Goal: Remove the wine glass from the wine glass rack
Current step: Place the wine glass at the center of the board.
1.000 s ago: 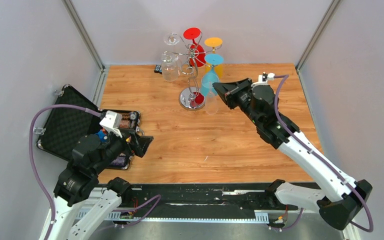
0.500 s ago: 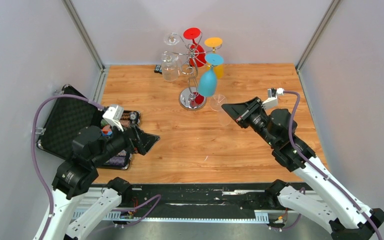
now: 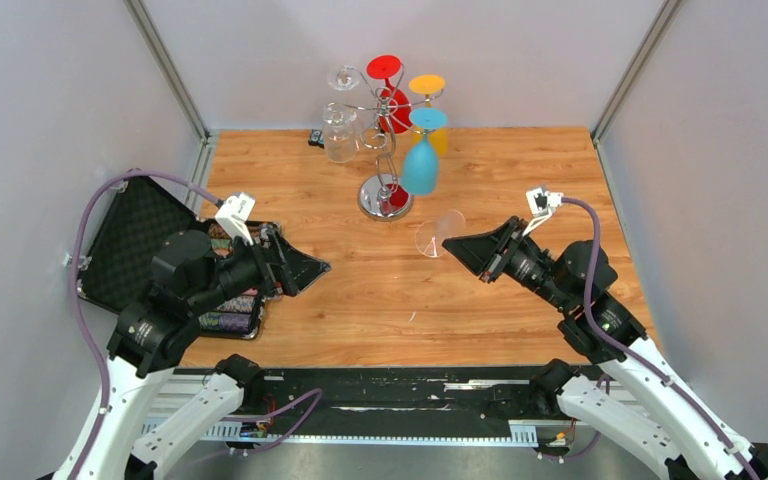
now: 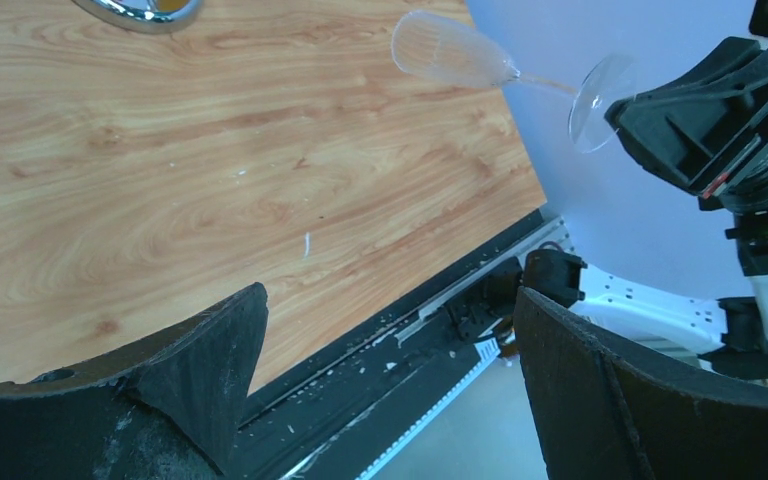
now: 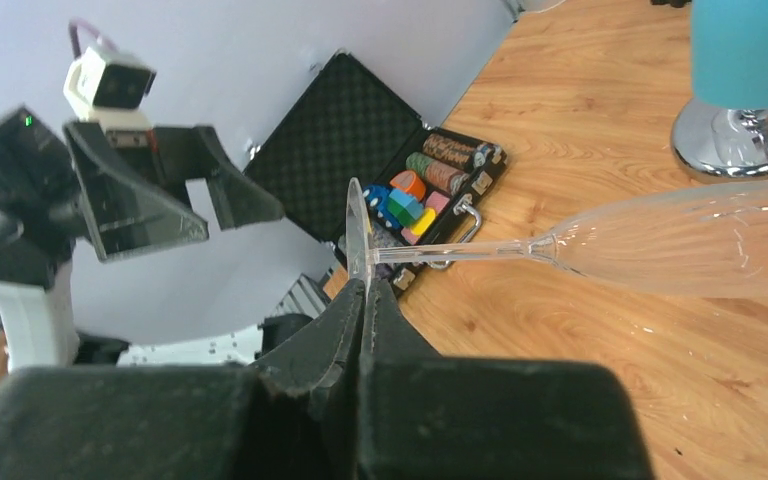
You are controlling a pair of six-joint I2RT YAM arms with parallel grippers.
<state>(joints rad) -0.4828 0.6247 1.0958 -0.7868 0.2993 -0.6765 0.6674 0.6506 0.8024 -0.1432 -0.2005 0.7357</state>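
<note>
Right claw: shut, pinching the rim of the foot of a clear glass. The foot disc stands edge-on between the fingertips. The stem runs out roughly level and the bowl points off to the side of the claw, toward 1 o'clock in the top view. The glass is off the rack, out at about 5 o'clock from the rack's round base and apart from it. It looks to be held above the counter, but I can't tell whether the bowl touches the wood.

Left claw: jaws wide open, nothing between them. It sits at 8 o'clock on the counter, tips aimed toward 3 o'clock at the right claw, with a clear gap between the two.

Rack: at 12 o'clock, upright, chrome base on the counter. Hanging bowl-down on its hooks are a blue glass on the near side, a red glass and a yellow glass behind, and a second clear one at 9 o'clock of the post.

Case: black, lid open, at the counter's 9 o'clock edge just behind the left claw. Coloured chips sit inside.
</note>
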